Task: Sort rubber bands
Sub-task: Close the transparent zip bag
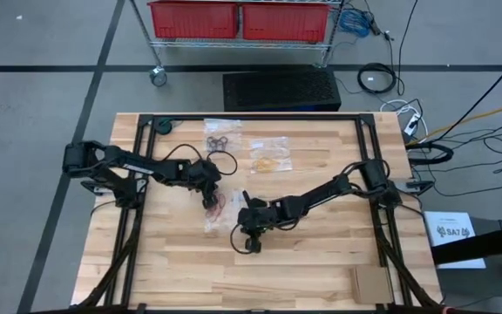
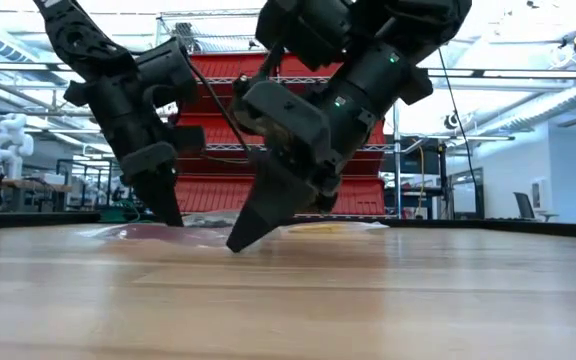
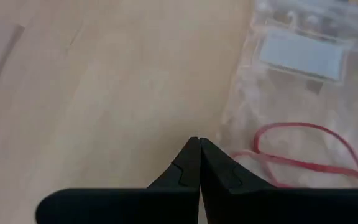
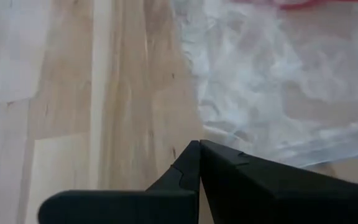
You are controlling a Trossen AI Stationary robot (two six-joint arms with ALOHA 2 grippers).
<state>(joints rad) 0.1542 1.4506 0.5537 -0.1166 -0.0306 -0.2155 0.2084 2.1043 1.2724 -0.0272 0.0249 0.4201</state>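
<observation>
Left gripper (image 3: 199,140) pinched fully closed and empty, tips low over the wooden table (image 1: 321,253) just beside a clear plastic bag (image 3: 303,93) holding red rubber bands (image 3: 309,155). Right gripper (image 4: 199,143) likewise closed on nothing, tips at the edge of the same bag near the table's middle. Farther back, two more clear bags lying flat, one with black rubber bands (image 1: 219,139) and one with tan rubber bands (image 1: 268,160).
</observation>
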